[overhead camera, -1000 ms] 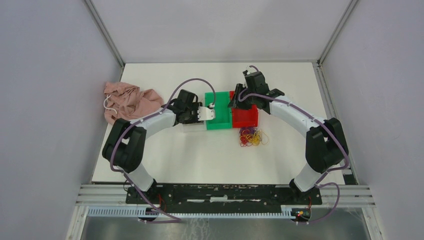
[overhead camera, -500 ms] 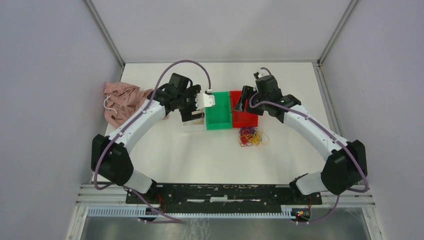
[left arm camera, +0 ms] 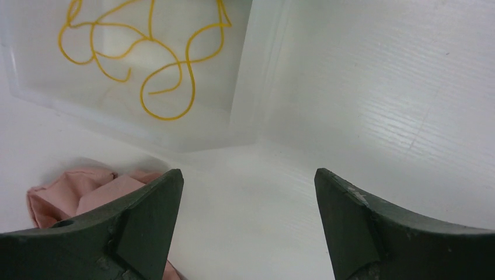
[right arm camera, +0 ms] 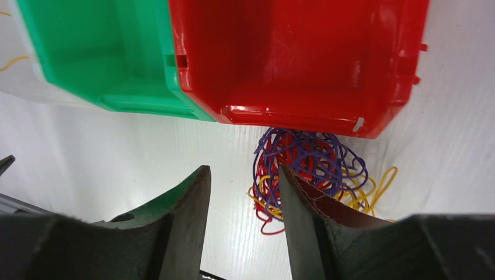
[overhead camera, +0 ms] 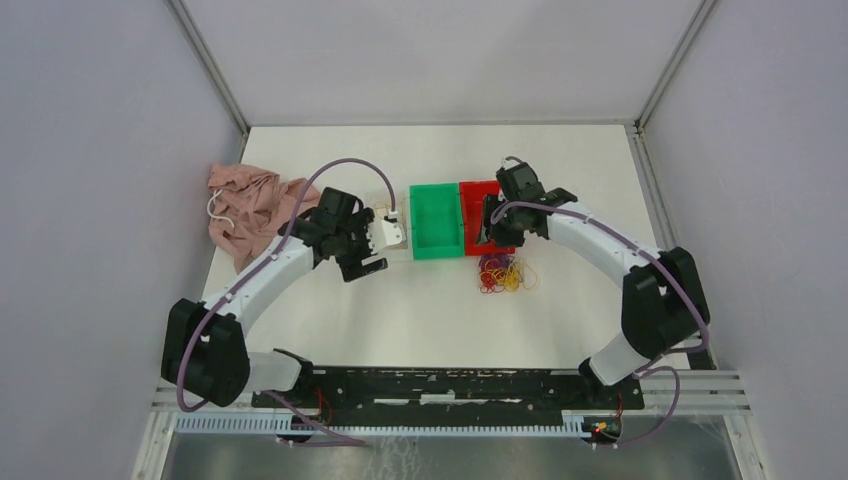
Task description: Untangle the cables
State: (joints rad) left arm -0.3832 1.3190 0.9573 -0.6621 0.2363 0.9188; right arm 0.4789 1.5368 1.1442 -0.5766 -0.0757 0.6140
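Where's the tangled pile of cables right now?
The cables lie bunched right of centre in the top view, just in front of the red bin at its near wall, directly below the right hand.

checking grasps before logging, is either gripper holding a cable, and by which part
Nothing is held. The left gripper and the right gripper both stand open and empty; the tangled cables lie loose beside the red bin.

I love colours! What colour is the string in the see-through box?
That cable is yellow; the left wrist view shows it best.
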